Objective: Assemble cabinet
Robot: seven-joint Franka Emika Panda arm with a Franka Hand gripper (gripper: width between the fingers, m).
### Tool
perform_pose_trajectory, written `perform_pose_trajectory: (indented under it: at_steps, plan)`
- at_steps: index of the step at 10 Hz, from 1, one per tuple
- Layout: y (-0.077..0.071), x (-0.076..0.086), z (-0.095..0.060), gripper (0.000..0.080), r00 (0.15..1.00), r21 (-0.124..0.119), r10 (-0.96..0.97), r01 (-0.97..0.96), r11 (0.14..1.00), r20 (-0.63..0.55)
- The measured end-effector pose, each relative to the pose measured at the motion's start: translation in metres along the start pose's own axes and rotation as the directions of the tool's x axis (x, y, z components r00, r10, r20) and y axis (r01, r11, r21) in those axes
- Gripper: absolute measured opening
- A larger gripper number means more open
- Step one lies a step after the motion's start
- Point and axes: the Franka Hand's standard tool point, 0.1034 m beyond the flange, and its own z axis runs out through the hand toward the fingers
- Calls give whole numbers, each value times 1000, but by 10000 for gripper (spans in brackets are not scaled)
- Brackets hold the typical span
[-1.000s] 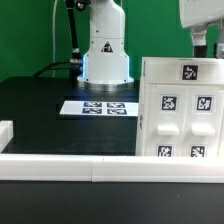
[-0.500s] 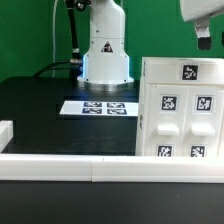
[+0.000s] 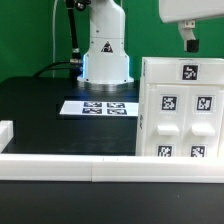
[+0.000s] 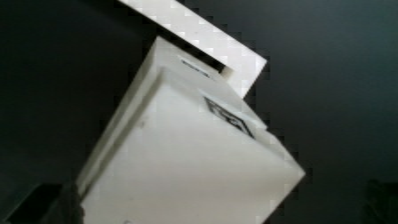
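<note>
The cabinet body (image 3: 180, 105), a large white box with several black-and-white tags, stands upright at the exterior view's right, just behind the rail. My gripper (image 3: 189, 42) hangs above its top edge, clear of it, with nothing in it. Only one dark finger (image 3: 188, 40) shows under the white hand there. In the wrist view the cabinet body (image 4: 196, 140) fills the middle, seen from above, with one tag on it. A blurred dark finger (image 4: 36, 205) shows at one side, and the jaws look spread wide. Two smaller panels with handles are in view on the cabinet's front.
A long low white rail (image 3: 70, 165) runs across the front, with a short return at the exterior view's left. The marker board (image 3: 97, 106) lies flat on the black table (image 3: 40, 110) in front of the arm's white base (image 3: 105, 50).
The gripper has turned above the cabinet body, so more of the white hand is now in view. The cabinet body has not moved.
</note>
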Motion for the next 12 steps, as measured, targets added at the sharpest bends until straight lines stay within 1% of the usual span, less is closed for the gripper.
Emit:
perform_pose_trajectory:
  at_steps: [1,2,4,6,7,8,9,10,11,12]
  plan:
    - [0,1,0,797,989,-2,-145,145,989,-2]
    - [-3,0,-2,797,969,-3,-247,247,969,-4]
    - [-2,1,-2,797,884,-10,-468,468,884,-7]
    - [-2,1,-2,797,804,-11,-595,595,804,-6]
    - [-1,3,-2,797,724,-16,-690,690,724,-5]
    - [0,5,-2,797,614,-29,-789,789,614,-9]
    - [0,9,-1,797,438,-62,-898,896,440,-35]
    - [3,11,0,797,289,-74,-957,954,290,-25]
    - [4,13,-1,797,108,-90,-994,990,108,-4]
    - [4,14,-1,797,-38,-97,-999,995,-39,18]
